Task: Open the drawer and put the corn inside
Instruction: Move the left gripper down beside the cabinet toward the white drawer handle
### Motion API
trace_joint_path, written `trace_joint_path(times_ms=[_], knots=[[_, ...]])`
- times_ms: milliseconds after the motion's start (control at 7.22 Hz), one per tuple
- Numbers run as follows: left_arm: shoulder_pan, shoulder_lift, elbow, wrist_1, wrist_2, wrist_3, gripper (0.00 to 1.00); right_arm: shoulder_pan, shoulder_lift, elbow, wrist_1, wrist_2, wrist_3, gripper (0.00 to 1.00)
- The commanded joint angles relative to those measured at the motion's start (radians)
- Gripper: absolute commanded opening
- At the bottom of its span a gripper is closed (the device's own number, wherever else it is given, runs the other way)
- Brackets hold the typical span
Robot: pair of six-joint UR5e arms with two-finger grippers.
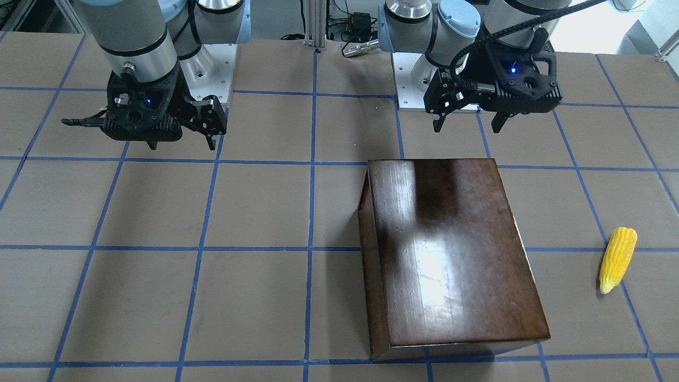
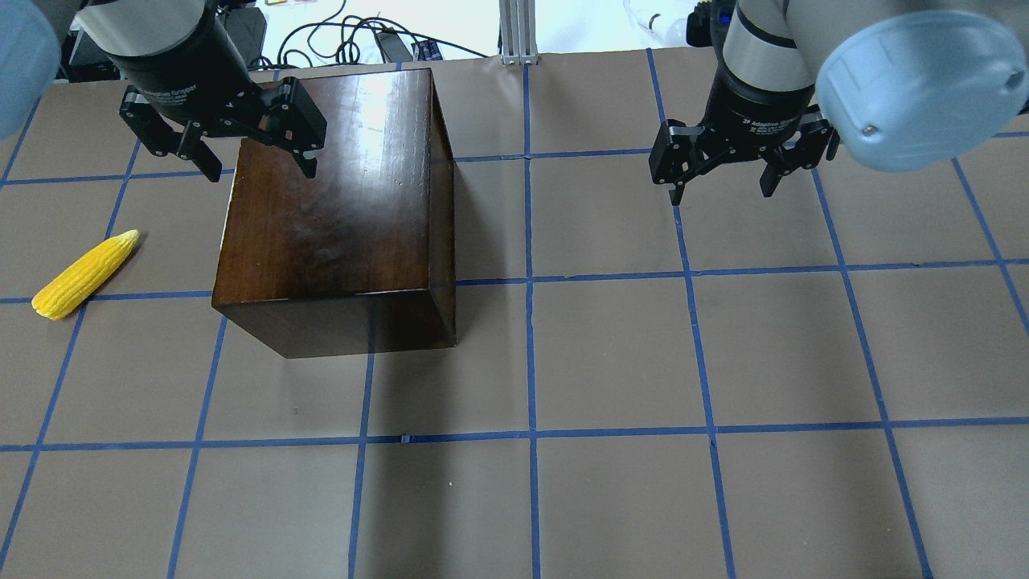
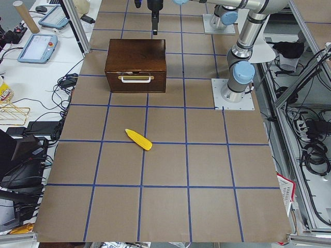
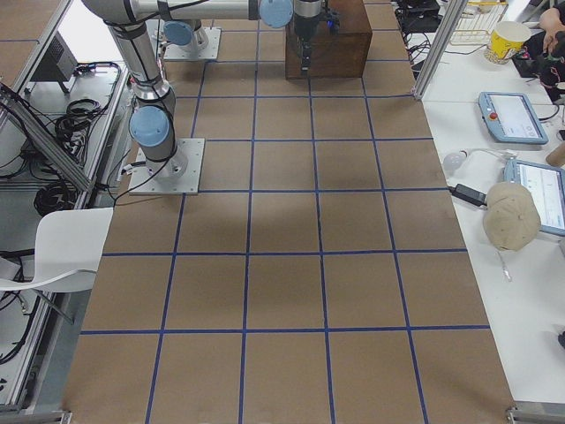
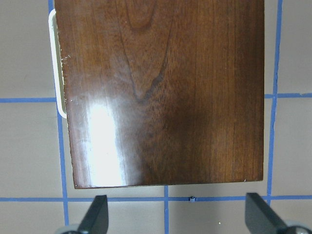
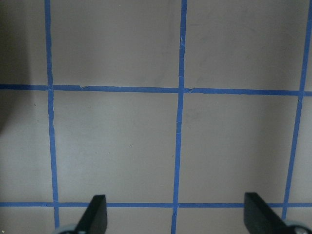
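Observation:
The glossy dark-brown box (image 2: pixel 338 217) stands on the table on the robot's left half; it also shows in the front view (image 1: pixel 451 254). Its drawer (image 3: pixel 135 78) is shut, and its front with a pale handle (image 5: pixel 54 63) faces the table's left end. The yellow corn (image 2: pixel 84 273) lies on the table in front of that drawer face, apart from the box, and shows in the front view (image 1: pixel 618 260). My left gripper (image 2: pixel 261 170) is open and empty, hovering above the box's robot-side edge. My right gripper (image 2: pixel 722 193) is open and empty above bare table.
The brown table (image 2: pixel 611 354) carries a blue tape grid. The arms' base plates (image 1: pixel 212 69) sit at the robot-side edge, with an aluminium post (image 2: pixel 514 32) between them. Tablets and cables lie beyond the table's far side (image 3: pixel 41 36).

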Motion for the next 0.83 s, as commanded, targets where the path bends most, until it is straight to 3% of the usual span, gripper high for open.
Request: trace_joint_path(times_ms=[0,692], knots=[[0.0,-0.001,0.0,0.001,0.0,0.0,1.0,0.0,0.0,0.0,0.0,0.0,0.0,1.0],[0.002,0.001,-0.012,0.001,0.001,0.012,1.0,0.0,0.0,0.0,0.0,0.0,0.0,1.0]])
